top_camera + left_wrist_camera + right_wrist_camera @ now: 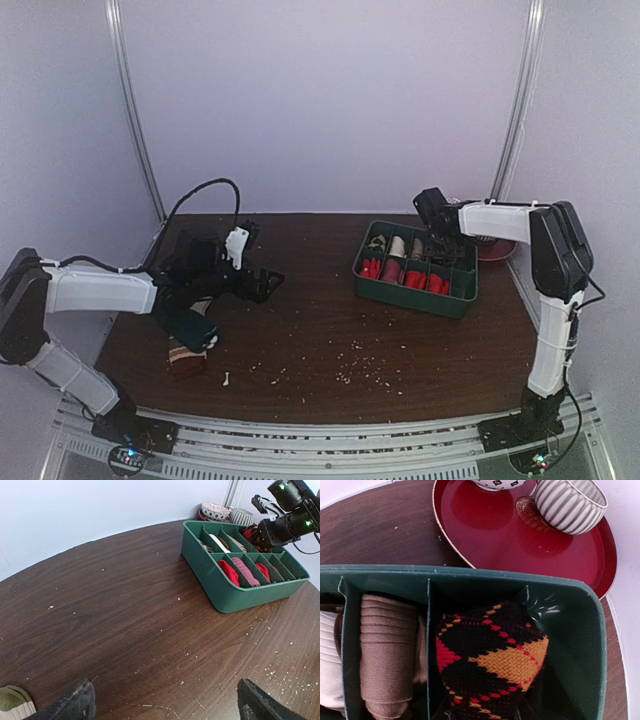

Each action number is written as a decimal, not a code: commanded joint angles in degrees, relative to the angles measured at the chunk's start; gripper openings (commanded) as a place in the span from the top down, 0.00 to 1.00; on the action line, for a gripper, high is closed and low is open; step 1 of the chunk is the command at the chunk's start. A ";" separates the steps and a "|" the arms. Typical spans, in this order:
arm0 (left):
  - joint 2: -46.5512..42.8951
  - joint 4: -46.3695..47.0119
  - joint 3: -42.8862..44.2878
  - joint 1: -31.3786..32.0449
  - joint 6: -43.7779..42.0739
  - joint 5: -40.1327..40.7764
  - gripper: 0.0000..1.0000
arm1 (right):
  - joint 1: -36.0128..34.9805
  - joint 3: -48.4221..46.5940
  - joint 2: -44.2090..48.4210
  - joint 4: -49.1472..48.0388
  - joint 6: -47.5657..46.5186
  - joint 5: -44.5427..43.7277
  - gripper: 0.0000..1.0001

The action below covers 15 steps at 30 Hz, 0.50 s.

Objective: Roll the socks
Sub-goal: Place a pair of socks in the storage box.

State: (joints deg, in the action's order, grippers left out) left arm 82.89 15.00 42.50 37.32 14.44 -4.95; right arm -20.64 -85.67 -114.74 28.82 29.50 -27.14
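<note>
A rolled black sock (487, 660) with red, orange and yellow argyle diamonds sits in the second compartment from the right in the back row of the green divided tray (570, 645). My right gripper (485, 716) is shut on this sock from the near side, and only the dark finger edges show beside it. From above, the right gripper (437, 240) hangs over the tray's back row (415, 262). Red rolled socks (229, 572) fill front compartments. My left gripper (167, 705) hovers open over bare wood, nothing between its fingers (80, 702). Seen from above, the left gripper (262, 283) is left of the table's centre.
A tan ribbed roll (387, 655) fills the compartment left of the argyle sock. Behind the tray stand a red plate (485, 535), a striped cup (567, 505) and a patterned bowl (215, 511). Loose socks (188, 355) lie under the left arm. Crumbs dot the wooden table (330, 340).
</note>
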 commanded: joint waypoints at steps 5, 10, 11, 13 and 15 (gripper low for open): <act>0.32 0.72 1.41 -0.37 -1.24 -0.38 0.02 | 1.17 1.73 -2.93 1.29 4.70 7.41 1.00; 1.33 -0.64 2.52 -0.40 -1.44 -1.79 0.02 | 2.73 3.54 -3.05 1.87 5.67 11.63 1.00; 1.45 -0.79 2.66 -0.33 -1.57 -1.82 0.02 | 3.13 3.90 -3.22 1.78 5.41 12.50 1.00; 1.48 -1.13 2.76 -0.34 -1.82 -1.93 0.02 | 4.25 4.46 -3.96 1.61 4.87 14.01 1.00; 1.39 -1.41 2.91 -0.33 -1.97 -2.00 0.02 | 5.77 4.69 -5.02 1.04 4.51 16.12 1.00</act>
State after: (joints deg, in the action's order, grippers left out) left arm 83.90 13.76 43.66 37.32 13.80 -5.56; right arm -17.06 -83.72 -116.68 25.63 34.28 -16.27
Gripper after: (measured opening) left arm 0.982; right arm 0.242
